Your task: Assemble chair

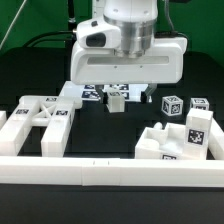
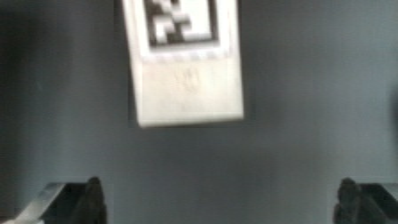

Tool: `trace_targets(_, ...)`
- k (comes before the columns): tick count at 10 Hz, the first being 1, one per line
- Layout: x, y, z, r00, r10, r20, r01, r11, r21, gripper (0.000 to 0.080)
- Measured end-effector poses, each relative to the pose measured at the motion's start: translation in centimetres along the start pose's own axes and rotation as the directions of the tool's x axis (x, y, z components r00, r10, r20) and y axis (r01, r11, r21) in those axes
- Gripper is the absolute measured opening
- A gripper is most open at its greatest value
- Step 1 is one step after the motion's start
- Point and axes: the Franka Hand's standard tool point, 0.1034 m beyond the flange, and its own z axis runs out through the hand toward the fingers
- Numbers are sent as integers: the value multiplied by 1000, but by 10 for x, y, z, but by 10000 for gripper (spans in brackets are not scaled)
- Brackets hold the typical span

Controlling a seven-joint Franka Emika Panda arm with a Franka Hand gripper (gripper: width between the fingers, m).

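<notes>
The chair lies in loose white tagged parts on the black table. In the exterior view, two long bars joined by a cross brace are at the left. A chunky block and two small tagged pieces are at the right. My gripper hangs low over the middle, just above a small white part. In the wrist view that tagged white part lies flat on the table, apart from my gripper. Both dark fingertips stand far apart with only bare table between them, so the gripper is open and holds nothing.
A long plain white rail runs along the front of the work area, with another rail piece at the left edge. The marker board lies behind the gripper. Dark cables hang at the back.
</notes>
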Motion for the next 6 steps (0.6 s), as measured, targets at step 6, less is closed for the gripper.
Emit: trace_targets(6, -17, 5, 6, 916, -3, 400, 4, 1000, -2, 649)
